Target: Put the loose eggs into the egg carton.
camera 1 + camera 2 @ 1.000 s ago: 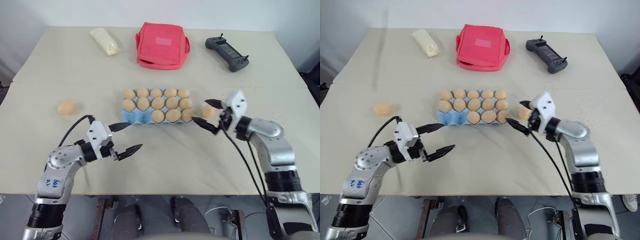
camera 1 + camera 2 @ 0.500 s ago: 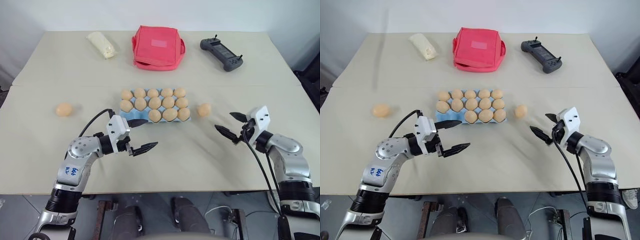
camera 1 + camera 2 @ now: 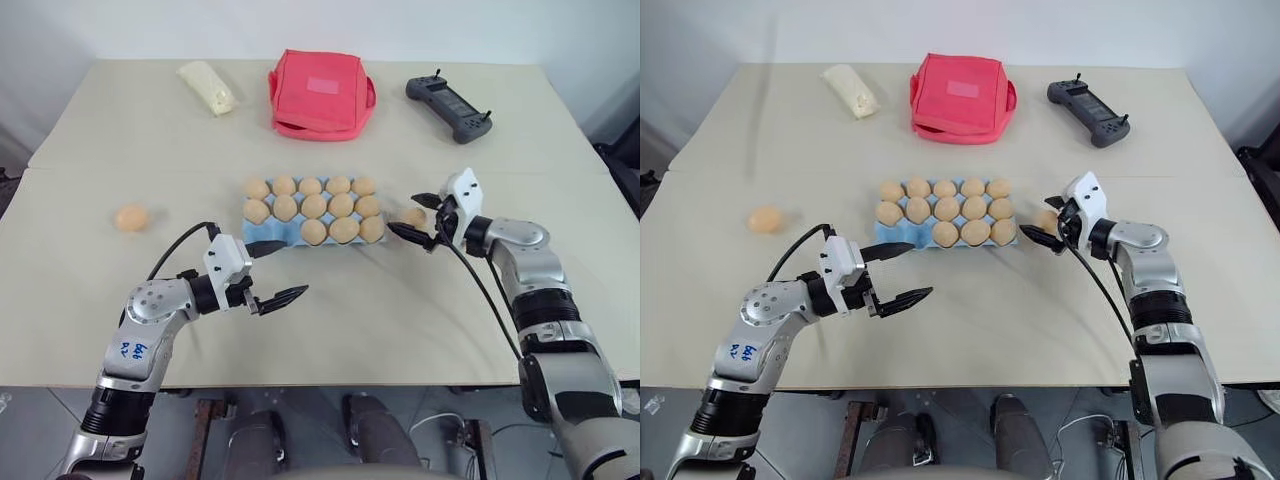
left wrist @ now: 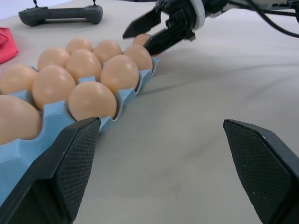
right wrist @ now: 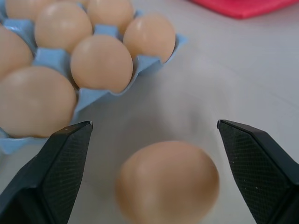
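Egg carton (image 3: pixel 268 233): light blue, mid-table, thirteen cups filled, apparently two near-left cups vacant.
Loose eggs: one (image 3: pixel 132 217) well left of carton, untouched; one (image 5: pixel 168 181) just right of it, between spread fingers of right gripper (image 3: pixel 414 217), ungripped.
Left gripper (image 3: pixel 274 272): spread, empty, near carton.

beige table (image 3: pixel 330 320), blue egg carton (image 3: pixel 262 232) centre, loose eggs left (image 3: pixel 131 217) and right (image 3: pixel 413 216), far: cream packet (image 3: pixel 208 86), red pouch (image 3: pixel 322 92), black controller (image 3: pixel 449 104)
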You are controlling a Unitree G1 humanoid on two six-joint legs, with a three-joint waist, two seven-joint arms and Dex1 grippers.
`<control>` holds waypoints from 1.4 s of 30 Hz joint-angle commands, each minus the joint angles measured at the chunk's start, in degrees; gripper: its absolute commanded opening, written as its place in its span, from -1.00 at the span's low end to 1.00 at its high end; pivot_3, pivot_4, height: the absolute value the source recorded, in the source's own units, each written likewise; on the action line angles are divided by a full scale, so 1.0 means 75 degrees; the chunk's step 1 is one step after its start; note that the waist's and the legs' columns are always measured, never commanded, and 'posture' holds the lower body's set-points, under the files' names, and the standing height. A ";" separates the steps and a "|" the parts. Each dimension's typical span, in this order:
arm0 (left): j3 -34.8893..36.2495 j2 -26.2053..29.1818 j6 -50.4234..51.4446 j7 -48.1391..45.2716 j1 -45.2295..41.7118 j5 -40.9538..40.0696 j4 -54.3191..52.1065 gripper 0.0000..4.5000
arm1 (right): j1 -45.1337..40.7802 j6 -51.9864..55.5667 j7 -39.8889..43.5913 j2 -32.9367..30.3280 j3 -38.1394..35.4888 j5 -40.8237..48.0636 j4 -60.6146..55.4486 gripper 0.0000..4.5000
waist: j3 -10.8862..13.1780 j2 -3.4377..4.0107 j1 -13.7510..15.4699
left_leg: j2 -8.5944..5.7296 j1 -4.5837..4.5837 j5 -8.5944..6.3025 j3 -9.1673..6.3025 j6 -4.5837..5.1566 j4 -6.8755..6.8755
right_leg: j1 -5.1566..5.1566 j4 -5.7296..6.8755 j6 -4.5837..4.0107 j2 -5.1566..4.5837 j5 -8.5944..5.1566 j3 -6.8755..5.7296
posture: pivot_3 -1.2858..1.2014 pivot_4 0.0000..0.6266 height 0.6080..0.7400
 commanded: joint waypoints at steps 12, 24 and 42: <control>0.1319 0.0451 -0.0095 0.0276 0.1065 -0.0296 -0.0541 1.00 | -0.0042 0.0549 0.0902 0.0172 -0.0016 0.0575 -0.1976 0.12 | 0.0002 0.0003 -0.0236 | 0.0029 0.0001 0.0000 -0.0001 -0.0009 0.0001 | -0.0009 0.0016 0.0000 0.0000 0.0000 0.0004 | 0.03 -0.52 1.00; 0.2269 0.0654 -0.0188 0.0427 0.1618 -0.0391 -0.0282 1.00 | -0.0218 0.2780 -0.0088 0.2044 0.1495 0.0480 -0.4914 0.12 | 0.0001 0.0002 -0.0204 | 0.0083 -0.0009 -0.0008 -0.0011 -0.0041 -0.0003 | -0.0024 0.0021 -0.0037 0.0014 -0.0001 -0.0042 | 0.03 -0.52 1.00; 0.2645 0.0565 -0.0068 0.0852 0.2413 -0.0678 -0.0894 1.00 | -0.0346 0.1813 -0.0041 0.2862 0.1803 0.0330 -0.4035 0.99 | -0.0001 -0.0002 -0.0240 | 0.0086 -0.0021 -0.0024 -0.0003 -0.0049 -0.0012 | -0.0040 0.0011 -0.0037 0.0009 -0.0001 -0.0062 | 0.03 -0.52 1.00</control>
